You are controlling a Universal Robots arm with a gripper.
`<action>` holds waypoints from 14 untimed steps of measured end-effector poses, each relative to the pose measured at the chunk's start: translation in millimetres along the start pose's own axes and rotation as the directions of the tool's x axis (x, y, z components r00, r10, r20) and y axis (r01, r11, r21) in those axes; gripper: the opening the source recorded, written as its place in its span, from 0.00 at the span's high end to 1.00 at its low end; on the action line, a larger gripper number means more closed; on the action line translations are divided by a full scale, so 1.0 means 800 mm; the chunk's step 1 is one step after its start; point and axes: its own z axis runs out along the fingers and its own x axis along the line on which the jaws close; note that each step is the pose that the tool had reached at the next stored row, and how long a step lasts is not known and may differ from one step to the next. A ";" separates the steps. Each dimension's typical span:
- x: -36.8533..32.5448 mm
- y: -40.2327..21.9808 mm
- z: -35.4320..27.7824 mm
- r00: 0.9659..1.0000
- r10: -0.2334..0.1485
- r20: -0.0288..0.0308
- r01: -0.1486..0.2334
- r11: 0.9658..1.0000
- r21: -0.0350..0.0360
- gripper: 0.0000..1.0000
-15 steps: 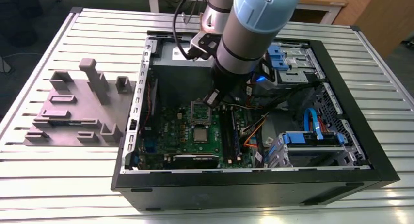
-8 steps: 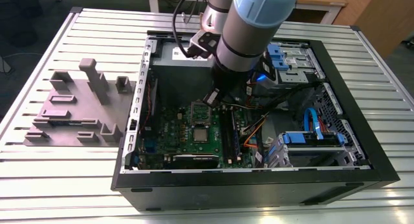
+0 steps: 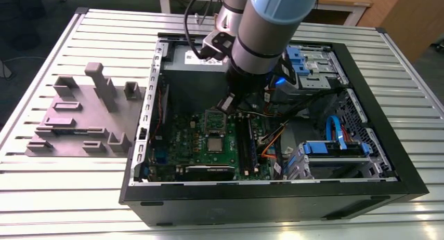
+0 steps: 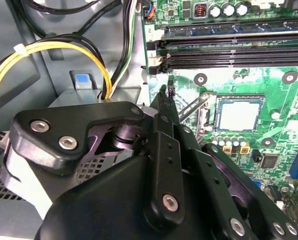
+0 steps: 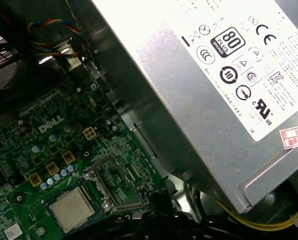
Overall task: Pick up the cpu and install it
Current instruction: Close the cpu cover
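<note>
The claw (image 4: 165, 92) hangs inside the open computer case (image 3: 388, 146), just above the green circuit board (image 3: 208, 146), and its black linkage blocks much of the second wrist view. Its fingertips end in a narrow black point that looks drawn together with nothing between them. In the exterior view the thick arm (image 3: 267, 32) comes down from the far side and hides part of the grey power box (image 5: 214, 75).

The cpu (image 3: 216, 145) already lies flat in its socket near the middle of the board, silver top up, apart from the claw. The socket's metal frame (image 5: 111, 185) stands swung open beside it. Both wrist views show the chip seated.

A grey holder block (image 3: 83, 115) sits on the slatted table (image 3: 41, 198), on the exterior view's left of the case.
</note>
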 end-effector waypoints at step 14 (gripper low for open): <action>0.0013 0.0034 -0.0055 1.000 0.001 -0.004 0.000 1.000 0.003 0.90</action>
